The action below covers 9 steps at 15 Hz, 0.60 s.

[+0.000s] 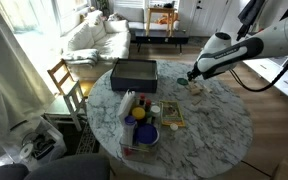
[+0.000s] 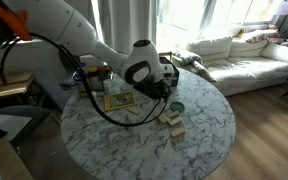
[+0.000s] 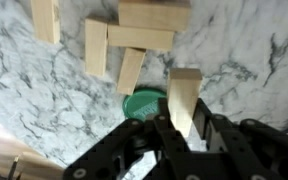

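In the wrist view my gripper [image 3: 185, 128] comes in from the bottom, shut on a pale wooden block [image 3: 183, 92] that stands upright between the black fingers [image 3: 164, 130]. Just left of it a green round lid [image 3: 144, 103] lies on the marble table [image 3: 254, 60]. Several more wooden blocks [image 3: 141, 37] lie in a loose pile beyond it. In both exterior views the gripper [image 1: 194, 77] [image 2: 167, 92] hangs low over the table beside the blocks [image 1: 196, 88] [image 2: 174, 122] and the lid [image 2: 176, 107].
On the round marble table [image 1: 219, 125] there are a black box [image 1: 134, 72], jars with blue and yellow lids [image 1: 139, 113] and a book [image 1: 172, 114] [image 2: 119, 100]. A wooden chair [image 1: 64, 80] stands at the table's edge, and a white sofa [image 2: 239, 55] stands behind.
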Available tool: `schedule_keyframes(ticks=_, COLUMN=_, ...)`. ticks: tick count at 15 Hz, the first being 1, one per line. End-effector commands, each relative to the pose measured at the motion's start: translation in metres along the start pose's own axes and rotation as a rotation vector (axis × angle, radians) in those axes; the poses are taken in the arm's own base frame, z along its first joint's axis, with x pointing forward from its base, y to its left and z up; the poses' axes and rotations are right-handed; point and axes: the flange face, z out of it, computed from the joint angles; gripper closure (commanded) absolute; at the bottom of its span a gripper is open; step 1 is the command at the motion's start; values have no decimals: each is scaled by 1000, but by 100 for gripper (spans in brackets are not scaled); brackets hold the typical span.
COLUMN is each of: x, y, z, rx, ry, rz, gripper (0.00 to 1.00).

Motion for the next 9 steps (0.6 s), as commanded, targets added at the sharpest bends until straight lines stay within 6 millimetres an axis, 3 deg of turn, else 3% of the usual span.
schedule_keyframes(ticks=1, x=-27, y=-2, z=-35, rx=6, ry=-152, rz=129, gripper=93)
schedule_keyframes(ticks=5, x=-39, y=-16, z=-64, rx=0, ry=-261, rz=314, gripper=93)
schedule_keyframes(ticks=9, x=-48, y=-41, z=-79, rx=8, ry=-373, rz=486, gripper=93)
